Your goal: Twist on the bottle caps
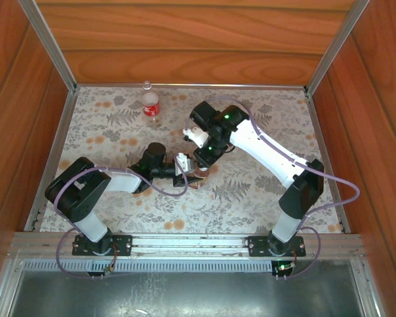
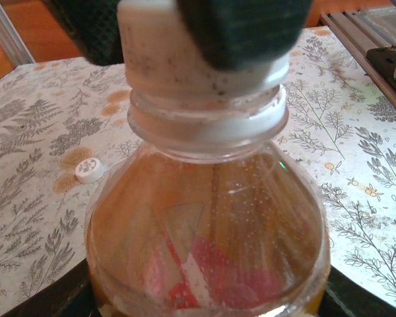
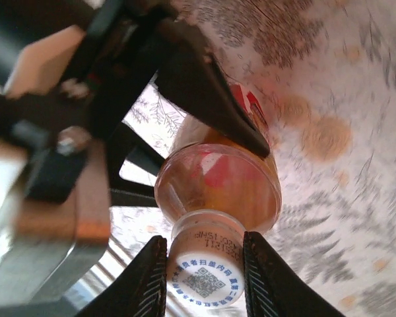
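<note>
Claws meet near the middle of the floral worktop [image 1: 99, 125] in the overhead view. The left claw [image 1: 190, 173] reaches in from 9 o'clock and the right claw [image 1: 200, 161] comes in from 1 o'clock.

The left claw is clenched on the amber bottle [image 3: 218, 188]; in the right wrist view its dark fingers [image 3: 214, 105] press against the bottle's body. The right claw is clamped on the whitish cap [image 3: 204, 281] sitting on the bottle's neck. One ribbed finger touches the cap at 9 o'clock and the other at 3 o'clock. The cap's top carries a blue printed ring around a square code.

From the left wrist camera the cap sits at 12 o'clock above the bottle's neck ring, with the right claw's dark pads over its upper part. How far it is threaded on cannot be told.

A second cap [image 2: 89, 170] lies loose on the worktop at 9 o'clock of the amber bottle in the left wrist view, apart from it. The red-labelled bottle [image 1: 150, 105] stands near the worktop's far edge, at 11 o'clock from the claws and well apart; whether it is capped cannot be told.
</note>
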